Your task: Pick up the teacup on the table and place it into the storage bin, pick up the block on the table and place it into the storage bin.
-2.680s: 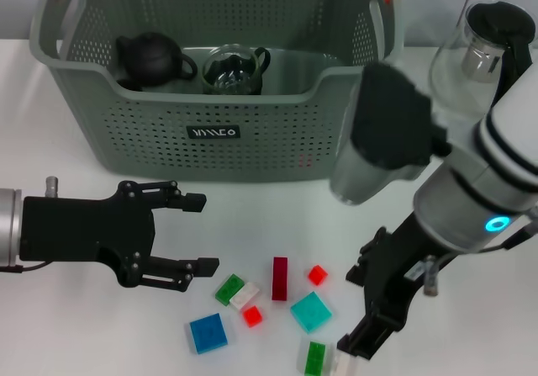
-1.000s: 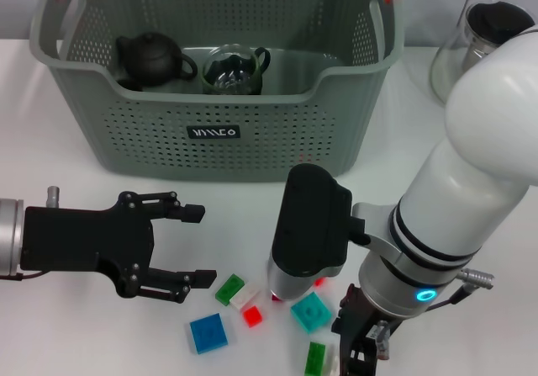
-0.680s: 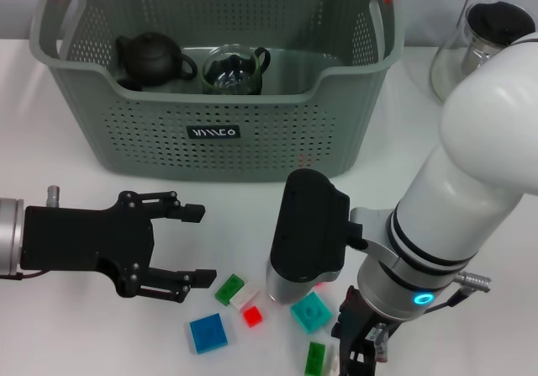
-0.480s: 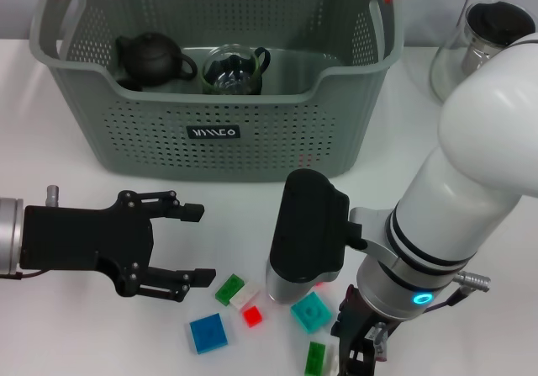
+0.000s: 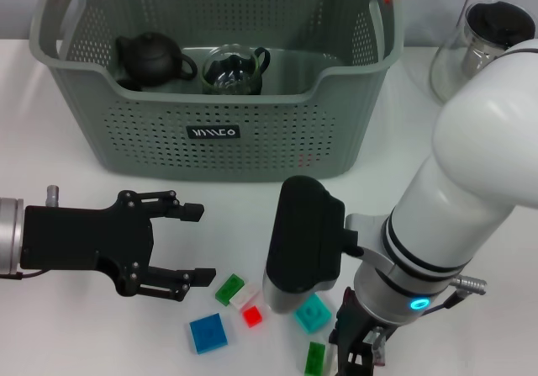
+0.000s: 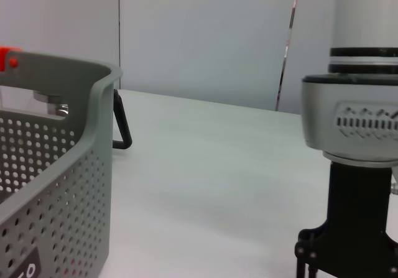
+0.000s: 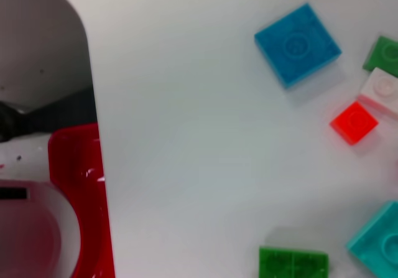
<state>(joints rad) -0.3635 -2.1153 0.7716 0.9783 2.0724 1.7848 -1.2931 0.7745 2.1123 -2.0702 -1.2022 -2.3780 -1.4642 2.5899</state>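
Note:
The storage bin (image 5: 277, 132) stands at the back of the table, its corner also in the left wrist view (image 6: 56, 185). Inside it lie a glass teacup (image 5: 235, 69) and a black teapot (image 5: 151, 59). Loose blocks lie in front: blue (image 5: 208, 332), green-and-white (image 5: 236, 293), small red (image 5: 252, 315), teal (image 5: 311, 315) and green (image 5: 315, 359). My left gripper (image 5: 200, 243) hovers open and empty just left of them. My right gripper (image 5: 353, 361) hangs low by the green block at the front edge, and that arm's bulk hides some blocks.
A glass kettle (image 5: 483, 44) with a black lid stands at the back right beside the bin. In the right wrist view the blue block (image 7: 297, 43), red block (image 7: 354, 122) and green block (image 7: 293, 262) lie on white table, with a red object (image 7: 78, 197) at the side.
My right arm swung down from beside the bin to over the blocks, then crept slightly toward the front left, now covering the dark red and small red blocks. The left gripper stayed put.

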